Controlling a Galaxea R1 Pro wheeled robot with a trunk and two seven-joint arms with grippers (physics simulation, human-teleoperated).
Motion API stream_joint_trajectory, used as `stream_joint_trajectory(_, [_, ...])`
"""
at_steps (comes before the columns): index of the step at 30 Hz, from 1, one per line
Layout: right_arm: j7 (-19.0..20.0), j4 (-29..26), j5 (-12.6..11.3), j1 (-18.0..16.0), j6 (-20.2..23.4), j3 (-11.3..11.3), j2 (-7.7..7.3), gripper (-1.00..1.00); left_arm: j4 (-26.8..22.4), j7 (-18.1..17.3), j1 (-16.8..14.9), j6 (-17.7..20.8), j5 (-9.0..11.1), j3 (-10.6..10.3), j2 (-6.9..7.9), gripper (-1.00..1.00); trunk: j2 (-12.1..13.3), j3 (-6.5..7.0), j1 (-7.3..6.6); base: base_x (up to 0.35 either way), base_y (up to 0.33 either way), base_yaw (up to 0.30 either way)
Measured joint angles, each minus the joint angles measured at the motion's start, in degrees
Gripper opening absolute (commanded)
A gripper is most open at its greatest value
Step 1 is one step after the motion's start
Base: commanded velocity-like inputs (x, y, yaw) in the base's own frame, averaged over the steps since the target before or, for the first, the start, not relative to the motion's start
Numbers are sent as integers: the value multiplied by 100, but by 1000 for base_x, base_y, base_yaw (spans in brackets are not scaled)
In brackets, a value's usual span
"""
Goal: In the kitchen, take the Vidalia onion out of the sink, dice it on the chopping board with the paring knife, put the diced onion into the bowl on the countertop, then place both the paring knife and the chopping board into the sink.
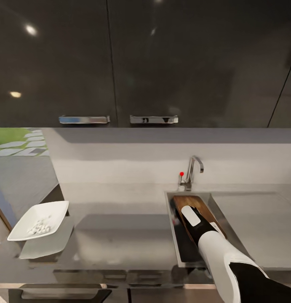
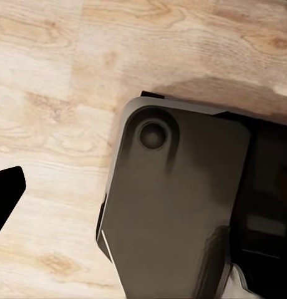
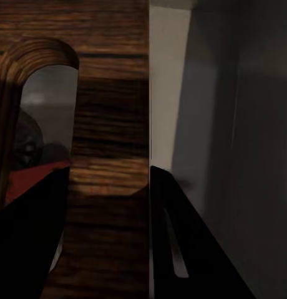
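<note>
The brown chopping board (image 1: 203,209) leans tilted inside the steel sink (image 1: 174,235), under the chrome tap (image 1: 195,167). My right gripper (image 3: 109,171) reaches down into the basin, shut on the board's edge beside its handle slot (image 3: 47,118). Through that slot I see a red piece (image 3: 28,182) of the paring knife's handle and the drain (image 3: 24,148). At the left, the white bowl (image 1: 57,209) on the grey countertop (image 1: 120,235) holds the diced onion (image 1: 39,227). No whole onion is in sight. Over a pale wooden floor (image 2: 62,75), my left gripper's fingertip (image 2: 6,196) sits far out at the view's edge.
A tiny red tap knob (image 1: 181,173) sits left of the tap. The flat drainboard (image 1: 259,219) runs to the right of the basin. Dark wall cabinets (image 1: 120,63) with chrome handles hang overhead. My dark grey base (image 2: 175,205) lies under the left wrist camera.
</note>
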Motion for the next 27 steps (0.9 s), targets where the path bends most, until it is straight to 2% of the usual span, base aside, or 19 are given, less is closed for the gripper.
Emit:
stream_joint_trajectory(7, [1, 0, -2, 1, 0, 1, 0, -100, 0, 0, -1, 6, 0, 0, 0, 100, 2, -63, 0, 112, -43, 0])
stream_joint_trajectory(27, [196, 237, 3, 0, 0, -6, 7, -100, 9, 0, -1, 8, 1, 0, 0, 100, 1, -248, 1, 3, 0, 0])
